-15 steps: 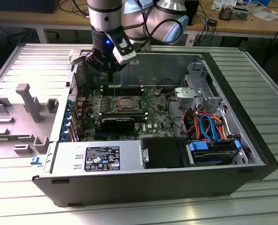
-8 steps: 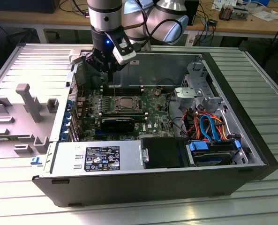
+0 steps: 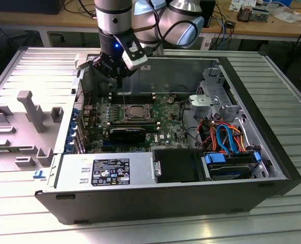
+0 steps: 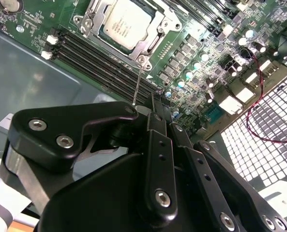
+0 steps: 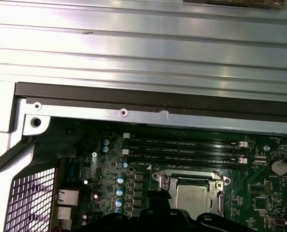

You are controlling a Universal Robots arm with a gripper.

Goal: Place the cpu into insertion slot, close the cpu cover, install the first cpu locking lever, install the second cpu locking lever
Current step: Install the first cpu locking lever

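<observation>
The cpu lies flat in the insertion slot on the green board inside the open case. The cpu cover lies down over it, with the chip showing through its window. A thin locking lever stands up from the socket's corner. Its upper end runs behind the fingertips of my gripper, which hangs just above the socket's far-left corner. The fingers look shut together. They do not pinch the lever.
Long black memory slots run beside the socket. In the exterior view a power supply sits at the front, a drive cage with coloured cables on the right, and a grey fixture outside on the left.
</observation>
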